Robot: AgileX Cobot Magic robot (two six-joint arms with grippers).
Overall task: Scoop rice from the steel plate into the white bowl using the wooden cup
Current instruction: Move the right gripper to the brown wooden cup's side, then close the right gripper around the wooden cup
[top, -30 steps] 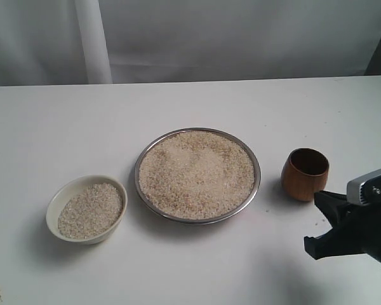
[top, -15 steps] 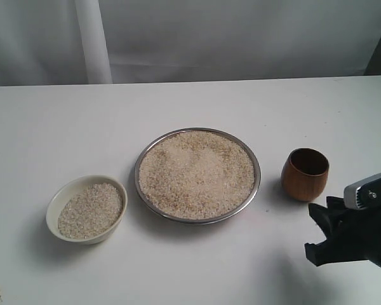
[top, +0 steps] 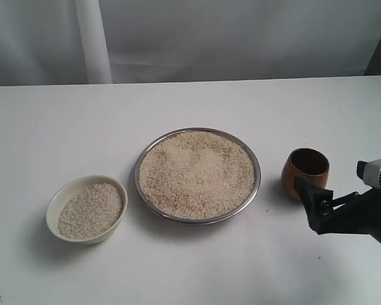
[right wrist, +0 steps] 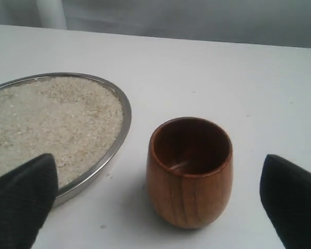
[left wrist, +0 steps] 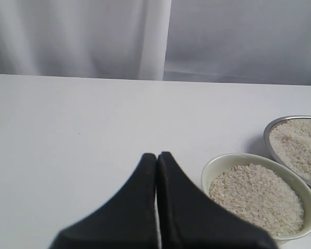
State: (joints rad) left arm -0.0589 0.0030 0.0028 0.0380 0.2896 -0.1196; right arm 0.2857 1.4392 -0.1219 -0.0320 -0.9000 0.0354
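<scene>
Right gripper point(right wrist: 156, 199): jaws spread wide, nothing held. The wrist view shows one black finger point(right wrist: 22, 205) on either side of the wooden cup point(right wrist: 189, 174), both clear of its wall, with the cup nearer the right-hand finger. In the exterior view the gripper sits at about 5 o'clock of the cup, and the leading finger overlaps the cup's lower edge.

Left gripper point(left wrist: 156, 155): fingers pressed flat together, nothing between them. It hangs over bare table point(top: 197, 101), near the white bowl point(left wrist: 213, 165) and apart from it.

Wooden cup: upright on the table, mouth up. The inside is dark and no grains show in it. It stands at 3 o'clock of the steel plate point(top: 257, 166), just beside the rim, not touching.

Steel plate: mid-table. The rice point(top: 197, 173) lies spread nearly to the rim, its surface uneven.

White bowl: at 8 o'clock of the plate, near it, with a narrow gap between. It is partly filled with the same grain, and the inner wall shows above the fill.
</scene>
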